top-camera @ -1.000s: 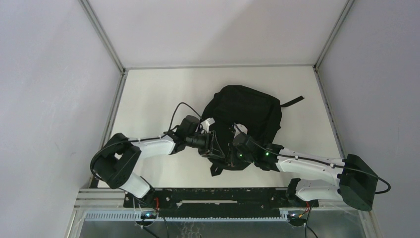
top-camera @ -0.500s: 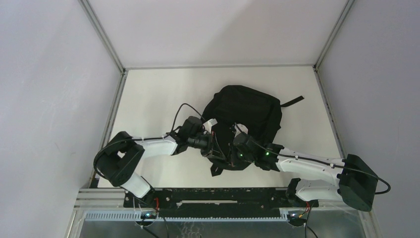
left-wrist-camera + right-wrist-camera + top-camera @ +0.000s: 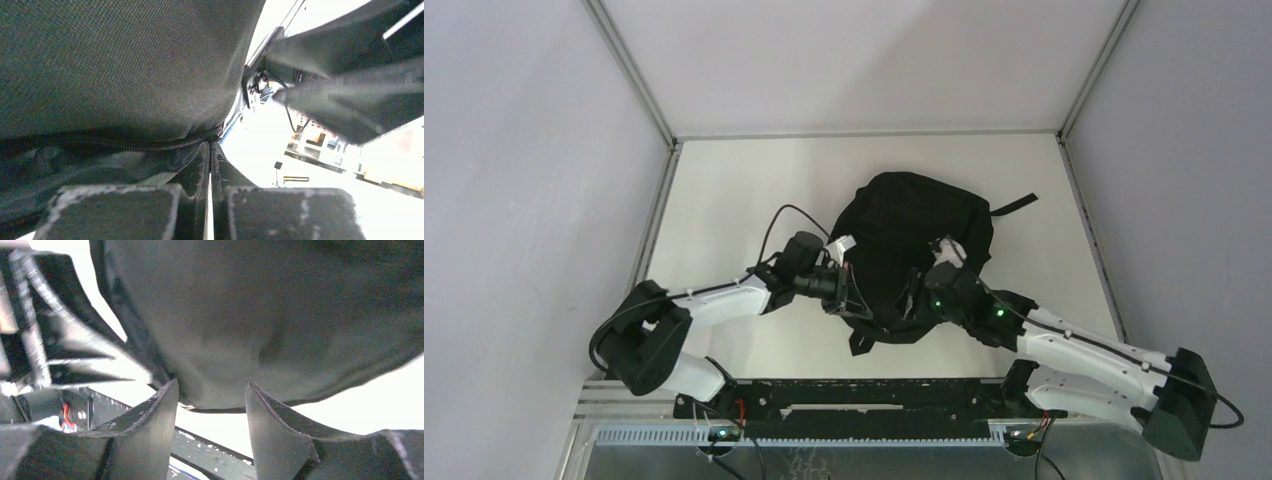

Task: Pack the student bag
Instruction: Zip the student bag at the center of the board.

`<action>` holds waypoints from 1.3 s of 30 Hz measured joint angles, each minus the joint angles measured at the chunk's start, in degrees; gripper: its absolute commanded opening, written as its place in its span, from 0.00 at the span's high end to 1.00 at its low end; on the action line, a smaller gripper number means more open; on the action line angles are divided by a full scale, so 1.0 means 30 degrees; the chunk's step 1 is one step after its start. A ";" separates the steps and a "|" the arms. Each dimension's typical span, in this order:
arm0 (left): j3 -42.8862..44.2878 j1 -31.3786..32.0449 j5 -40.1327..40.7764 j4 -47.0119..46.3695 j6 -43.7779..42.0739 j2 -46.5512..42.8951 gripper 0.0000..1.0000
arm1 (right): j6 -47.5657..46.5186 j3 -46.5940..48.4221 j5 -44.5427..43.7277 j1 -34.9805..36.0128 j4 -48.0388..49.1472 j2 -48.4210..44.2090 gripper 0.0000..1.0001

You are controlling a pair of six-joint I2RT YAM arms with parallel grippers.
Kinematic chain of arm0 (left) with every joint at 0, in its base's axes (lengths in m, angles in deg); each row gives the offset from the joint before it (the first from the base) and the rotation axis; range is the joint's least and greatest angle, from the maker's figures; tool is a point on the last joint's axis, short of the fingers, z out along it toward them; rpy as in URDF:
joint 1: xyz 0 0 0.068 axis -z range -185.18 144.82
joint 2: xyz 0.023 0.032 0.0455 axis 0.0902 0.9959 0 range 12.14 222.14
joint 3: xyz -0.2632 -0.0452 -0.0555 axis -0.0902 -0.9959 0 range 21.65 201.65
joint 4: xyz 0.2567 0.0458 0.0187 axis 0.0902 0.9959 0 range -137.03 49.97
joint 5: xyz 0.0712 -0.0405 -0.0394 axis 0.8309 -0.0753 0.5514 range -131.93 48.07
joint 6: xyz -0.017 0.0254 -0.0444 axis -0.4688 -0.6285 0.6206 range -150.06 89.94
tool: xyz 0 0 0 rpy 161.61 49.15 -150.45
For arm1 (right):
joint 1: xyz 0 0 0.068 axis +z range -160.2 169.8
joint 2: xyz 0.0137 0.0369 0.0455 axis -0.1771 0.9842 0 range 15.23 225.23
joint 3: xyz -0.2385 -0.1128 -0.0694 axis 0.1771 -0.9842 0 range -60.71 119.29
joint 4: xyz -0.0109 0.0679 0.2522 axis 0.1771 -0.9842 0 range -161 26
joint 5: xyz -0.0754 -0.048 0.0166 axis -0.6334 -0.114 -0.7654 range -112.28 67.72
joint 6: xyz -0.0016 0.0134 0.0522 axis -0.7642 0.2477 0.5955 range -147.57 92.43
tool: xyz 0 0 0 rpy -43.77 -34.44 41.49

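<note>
Packing looks barely started: your left claw (image 3: 210, 146) sits clenched at the zip (image 3: 150, 148) of the student bag (image 3: 914, 225), your right claw (image 3: 211, 386) is released, and no contents are visible.

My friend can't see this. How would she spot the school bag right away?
Start at the pale table between the grey walls. Near its middle, just beyond the white left arm and right arm, lies the student bag. It is the only big, rounded, black fabric thing, with a strap sticking out.
</note>
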 measured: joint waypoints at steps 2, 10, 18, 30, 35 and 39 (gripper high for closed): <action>0.0022 -0.0175 0.0226 0.0678 -0.0430 -0.0634 1.00 | 0.1260 0.0000 -0.0481 -0.0794 -0.1290 -0.0874 0.38; 0.0036 -0.0306 0.0335 0.2463 -0.1843 -0.1887 1.00 | 0.7104 -0.1938 0.4211 -0.7890 -0.3840 -0.4065 0.24; 0.0036 -0.0306 0.0350 0.2812 -0.2200 -0.1931 1.00 | 1.0273 -0.5486 0.6892 -0.7045 -0.1406 -0.3738 0.34; 0.0029 -0.1588 0.0940 0.4182 -0.2433 -0.2776 1.00 | 0.9245 -0.5566 0.7905 -0.8298 0.0663 -0.2885 1.00; 0.0051 -0.3002 0.1683 0.4903 -0.3067 -0.4262 1.00 | 0.5042 -0.5231 0.8087 -1.2808 -0.1472 -0.4262 1.00; 0.0699 -0.3497 0.2477 0.5493 -0.3512 -0.4226 1.00 | 0.1916 -0.4452 0.8327 -1.6291 -0.3147 -0.3271 1.00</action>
